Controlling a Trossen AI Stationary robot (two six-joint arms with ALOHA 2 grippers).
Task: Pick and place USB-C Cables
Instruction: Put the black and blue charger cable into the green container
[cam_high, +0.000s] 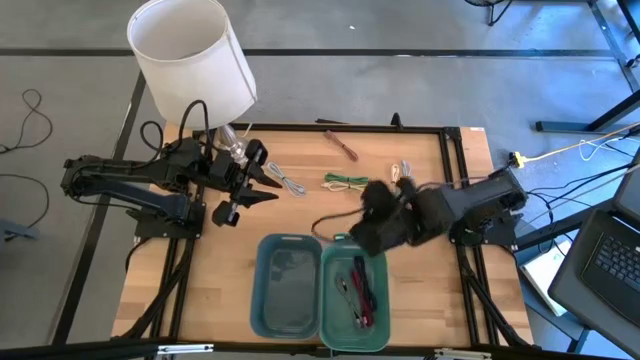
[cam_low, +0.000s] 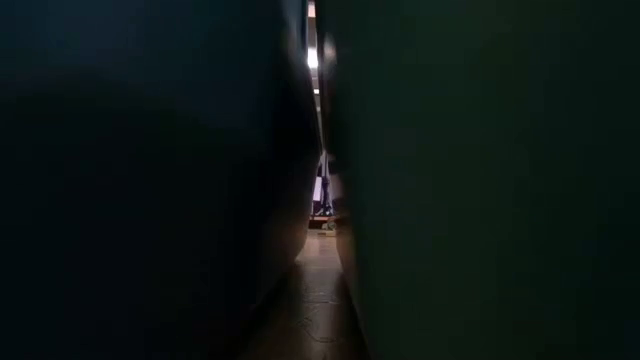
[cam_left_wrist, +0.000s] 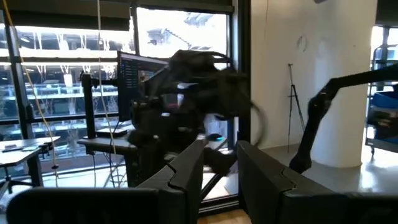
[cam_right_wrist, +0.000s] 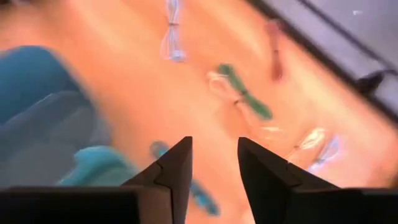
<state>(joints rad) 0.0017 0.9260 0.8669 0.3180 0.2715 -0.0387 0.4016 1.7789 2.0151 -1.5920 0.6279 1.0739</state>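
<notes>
Cables are split right now: a few dark and red ones already sit in the right-hand tray (cam_high: 372, 318); still loose on the worktop (cam_high: 215, 280) are the green cable (cam_high: 345, 181), a grey one (cam_high: 287, 182) left of it, a pale one (cam_high: 404, 172) to its right and a reddish one (cam_high: 341, 144) at the far edge. The right gripper (cam_high: 368, 236) hovers by the trays' far rim, fingers parted with nothing between them; the green cable lies just beyond it, long axis running left-right. The left gripper (cam_high: 258, 194) waits near the grey cable, fingers slightly apart, empty.
</notes>
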